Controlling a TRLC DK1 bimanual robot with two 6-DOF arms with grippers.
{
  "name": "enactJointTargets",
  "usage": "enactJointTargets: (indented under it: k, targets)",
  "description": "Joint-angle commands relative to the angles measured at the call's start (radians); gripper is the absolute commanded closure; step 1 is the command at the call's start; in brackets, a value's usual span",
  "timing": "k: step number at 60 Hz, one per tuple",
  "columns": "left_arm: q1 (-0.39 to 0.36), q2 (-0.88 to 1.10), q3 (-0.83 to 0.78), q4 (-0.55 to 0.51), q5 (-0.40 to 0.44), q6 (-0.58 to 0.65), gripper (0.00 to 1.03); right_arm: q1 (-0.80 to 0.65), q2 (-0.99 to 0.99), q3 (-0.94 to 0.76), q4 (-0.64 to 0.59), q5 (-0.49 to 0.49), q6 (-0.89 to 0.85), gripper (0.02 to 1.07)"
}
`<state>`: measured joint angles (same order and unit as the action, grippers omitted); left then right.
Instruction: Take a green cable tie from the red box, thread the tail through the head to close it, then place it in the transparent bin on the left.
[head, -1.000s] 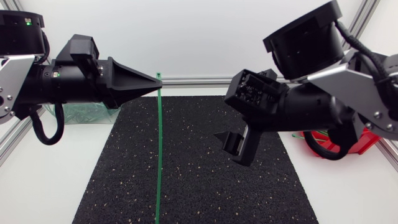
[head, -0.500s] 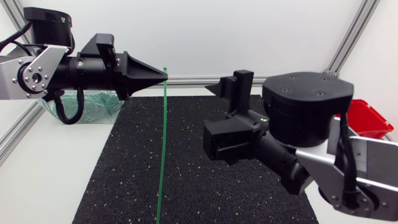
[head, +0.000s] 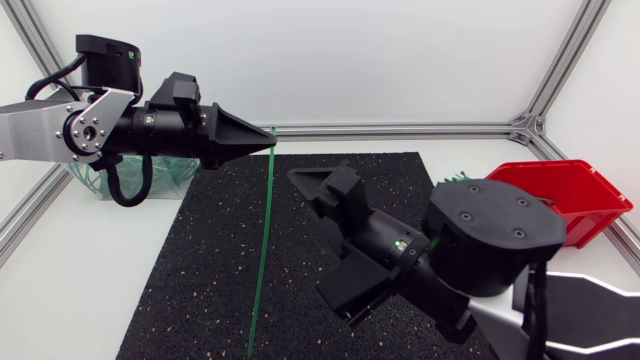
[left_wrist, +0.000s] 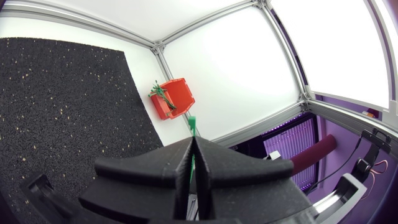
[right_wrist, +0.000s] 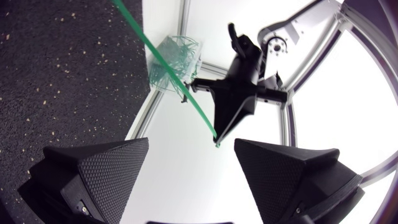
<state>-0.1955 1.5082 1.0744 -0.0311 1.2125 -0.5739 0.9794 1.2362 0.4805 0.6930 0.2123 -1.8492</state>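
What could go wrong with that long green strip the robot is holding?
The left gripper pinches the green cable tie only at its very end, so the long free tail could swing or slip out. The right gripper is open close by with the tie not between its fingers; it might bump the thin strip or miss it.

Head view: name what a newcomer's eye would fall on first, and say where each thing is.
The green cable tie strikes first: a long straight strip hanging over the black mat from the shut tips of the left gripper. Next comes the bulky right arm in the foreground, its right gripper open and pointed toward the tie. The red box stands out at the table's right edge.
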Motion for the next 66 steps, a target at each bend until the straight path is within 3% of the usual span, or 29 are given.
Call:
enactJointTargets:
  k: [1,15,28,43,49,62,66]
  targets:
    - [0.004,0.02,0.03,-0.018,0.024,0.046,1.0,0.015,0.025,-0.04,0.028,-0.025,-0.099,0.07]
    - [-0.004,0.027,0.036,-0.062,0.021,0.082,1.0,0.018,0.088,-0.069,0.091,-0.113,-0.248,0.07]
    - [-0.01,0.03,0.032,-0.072,0.019,0.088,1.0,0.068,0.121,-0.077,0.105,-0.175,-0.266,0.06]
    - [-0.021,0.033,0.033,-0.076,0.007,0.089,1.0,0.045,0.123,-0.125,0.192,-0.422,-0.309,0.06]
    - [-0.024,0.033,0.039,-0.082,-0.001,0.089,1.0,0.025,0.172,-0.089,0.18,-0.475,-0.312,0.05]
    - [-0.028,0.041,0.044,-0.087,-0.007,0.089,1.0,0.024,0.221,-0.112,0.188,-0.482,-0.312,0.05]
    - [-0.027,0.055,0.05,-0.087,-0.008,0.091,1.0,0.002,0.218,-0.129,0.186,-0.556,-0.318,0.05]
